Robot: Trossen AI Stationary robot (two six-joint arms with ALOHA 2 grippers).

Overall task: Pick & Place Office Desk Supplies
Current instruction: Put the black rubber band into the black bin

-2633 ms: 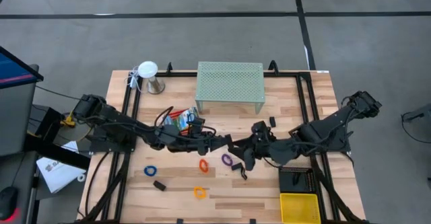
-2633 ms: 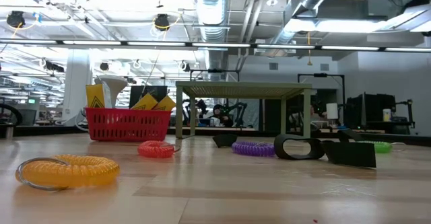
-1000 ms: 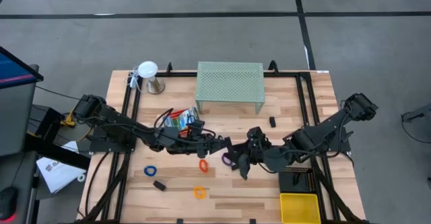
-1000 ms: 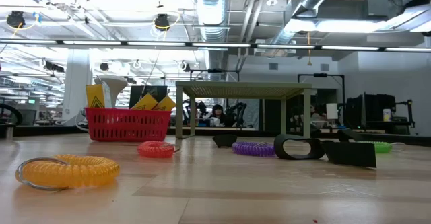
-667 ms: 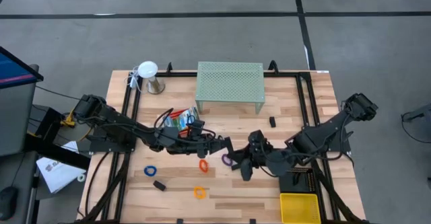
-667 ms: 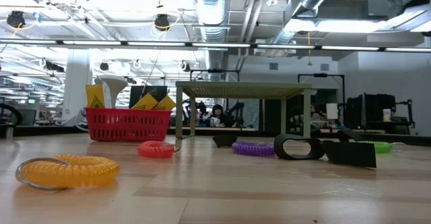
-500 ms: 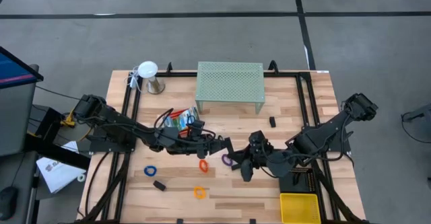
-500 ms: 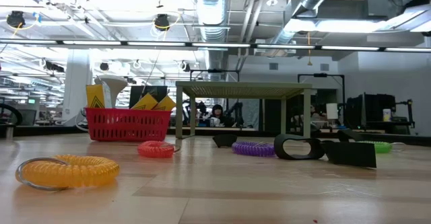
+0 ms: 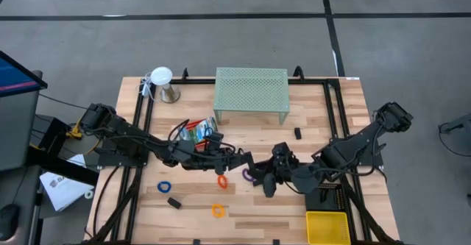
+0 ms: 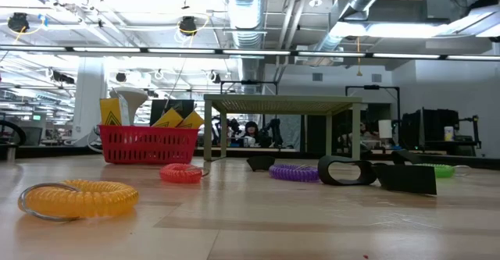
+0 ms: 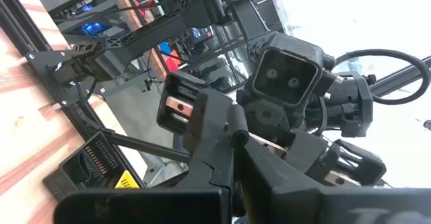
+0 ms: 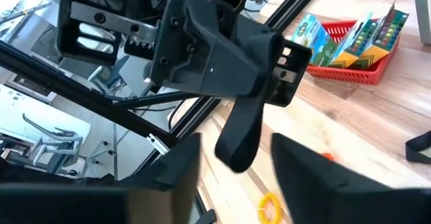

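Both arms meet over the table's middle. My left gripper (image 9: 250, 162) is shut, and I see a folded black strap between its fingertips (image 12: 234, 150). My right gripper (image 9: 259, 173) is open, one finger on each side of those fingertips. Below them a purple elastic loop (image 9: 248, 175) and an orange one (image 9: 222, 179) lie flat on the wood. A blue loop (image 9: 164, 187), a yellow-orange loop (image 9: 218, 210) and a black clip (image 9: 174, 201) lie nearer the front left. Another black clip (image 9: 298, 133) lies right of the middle. Crayon boxes (image 12: 316, 29) stand in the red tray (image 9: 197, 131). My right gripper's open fingers (image 12: 303, 173) stand on either side of my left gripper's shut fingertips, above the table. Whether they touch them I cannot tell.
The mint-green mesh shelf (image 9: 251, 90) stands at the far middle, and a white lamp-like object (image 9: 163, 83) at the far left. A black tray (image 9: 324, 197) and a yellow tray (image 9: 327, 226) sit at the near right. Bare wood lies along the front, between the loops and the trays.
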